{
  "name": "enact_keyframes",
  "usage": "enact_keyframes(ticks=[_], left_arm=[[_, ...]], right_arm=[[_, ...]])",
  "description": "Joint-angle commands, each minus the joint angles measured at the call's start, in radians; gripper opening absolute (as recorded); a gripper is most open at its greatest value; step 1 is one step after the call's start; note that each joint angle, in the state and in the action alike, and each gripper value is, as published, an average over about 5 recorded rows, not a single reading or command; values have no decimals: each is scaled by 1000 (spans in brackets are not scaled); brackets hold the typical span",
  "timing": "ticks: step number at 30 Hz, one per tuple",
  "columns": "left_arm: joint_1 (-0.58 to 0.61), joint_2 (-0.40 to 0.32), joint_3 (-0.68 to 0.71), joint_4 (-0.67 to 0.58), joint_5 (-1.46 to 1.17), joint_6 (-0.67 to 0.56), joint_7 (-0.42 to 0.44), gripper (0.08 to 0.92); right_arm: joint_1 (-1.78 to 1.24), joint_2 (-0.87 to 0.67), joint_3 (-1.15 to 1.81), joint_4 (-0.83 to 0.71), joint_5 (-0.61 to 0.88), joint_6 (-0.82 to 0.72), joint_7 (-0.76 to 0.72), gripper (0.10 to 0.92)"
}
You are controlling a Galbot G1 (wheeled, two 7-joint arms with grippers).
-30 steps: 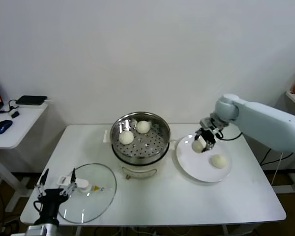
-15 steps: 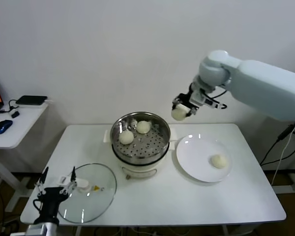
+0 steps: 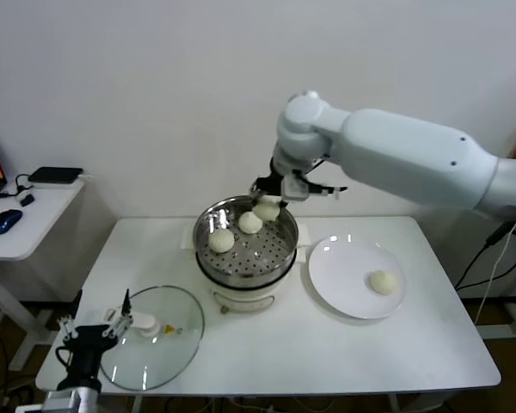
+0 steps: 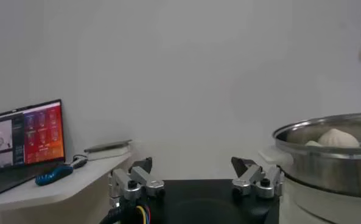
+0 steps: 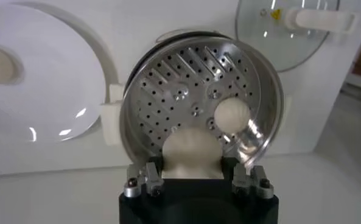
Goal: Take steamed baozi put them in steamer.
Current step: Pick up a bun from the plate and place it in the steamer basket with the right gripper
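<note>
The left gripper (image 3: 93, 331) sits idle at the table's near-left corner, fingers (image 4: 131, 181) spread apart on nothing, just beside the round glass lid (image 3: 151, 335), which lies flat on the white table (image 3: 430, 344) so the pot stays open for loading. A small yellow triangular sticker shows on the lid by its knob; its writing is too small to read. Farther in, the steamer (image 3: 245, 245) holds two steamed baozi (image 3: 221, 240) on its perforated tray (image 5: 186, 97). To its right, the white plate (image 3: 340, 271) carries one remaining bun (image 3: 382, 281). Above the steamer's far rim, the right gripper (image 3: 267, 205) is clamped on a fourth bun (image 5: 190, 155), held over the tray, apparently ready to lower and release it. At far left, a laptop (image 4: 25, 137) shows only unreadable text
</note>
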Motion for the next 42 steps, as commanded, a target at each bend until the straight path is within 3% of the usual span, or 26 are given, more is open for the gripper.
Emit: enact_keyframes(ticks=[1, 42], left_arm=[[-1, 2, -1, 5, -3, 0, 0, 823], [5, -1, 8, 32, 3, -7, 0, 823]], right_arm=[[-127, 158, -4, -69, -94, 39, 0, 628], [-241, 181, -41, -116, -124, 27, 0, 633]])
